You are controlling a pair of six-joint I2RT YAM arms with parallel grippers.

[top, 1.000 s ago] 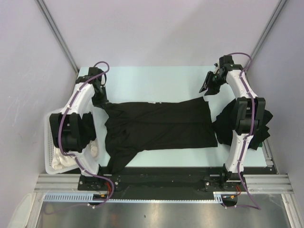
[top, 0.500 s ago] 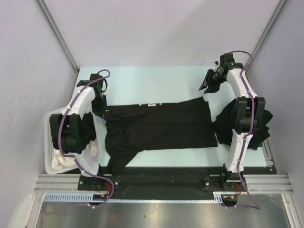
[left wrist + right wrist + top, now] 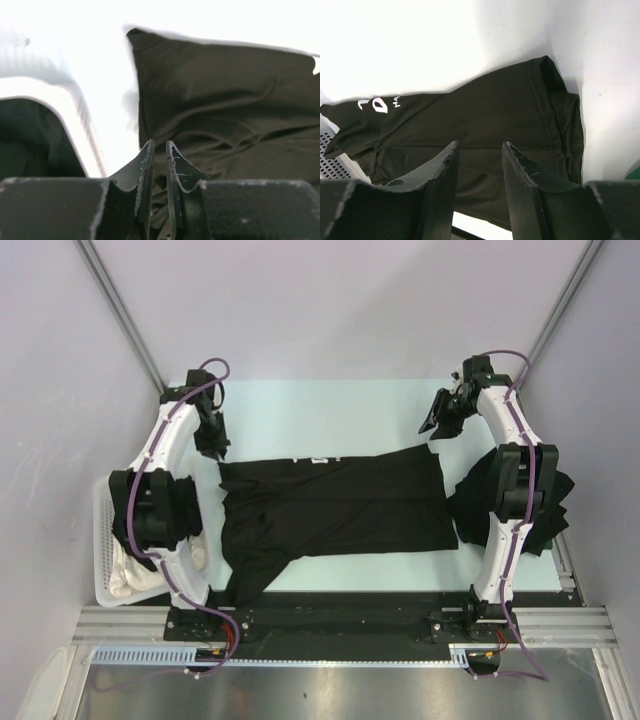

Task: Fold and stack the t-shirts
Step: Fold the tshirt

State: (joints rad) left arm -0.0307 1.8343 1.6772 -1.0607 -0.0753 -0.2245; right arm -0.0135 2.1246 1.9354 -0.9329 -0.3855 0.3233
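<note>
While the shirt (image 3: 335,505) lies flat on the desk (image 3: 330,410), its long axis runs from the left fingers (image 3: 215,440) across to the right fingers (image 3: 432,425). The straight hem end points toward the right fingers, and the sleeve end lies beneath the left ones. One sleeve trails from that end down to the near desk edge.

The left fingers (image 3: 145,160) stand only a sliver apart. Nothing can be seen clamped in the gap, and they hang just above the shirt's far corner on that side. The right fingers (image 3: 445,165) are clearly parted and empty, raised over bare desk just past the hem's far corner.

Beyond both sets of fingers a broad strip of desk is open up to the back wall. Outward of the left fingers is a basket (image 3: 103,540) holding a white cloth (image 3: 125,575), close against the shirt's sleeve end. Nearward of the right fingers, under that arm, a dark pile (image 3: 470,505) sits just beside the hem.

White print (image 3: 379,105) shows along the shirt's far edge, nearer the left fingers. In the right wrist view a large "D"-like shape and small letters "HA" can be read; the rest is folded under.
</note>
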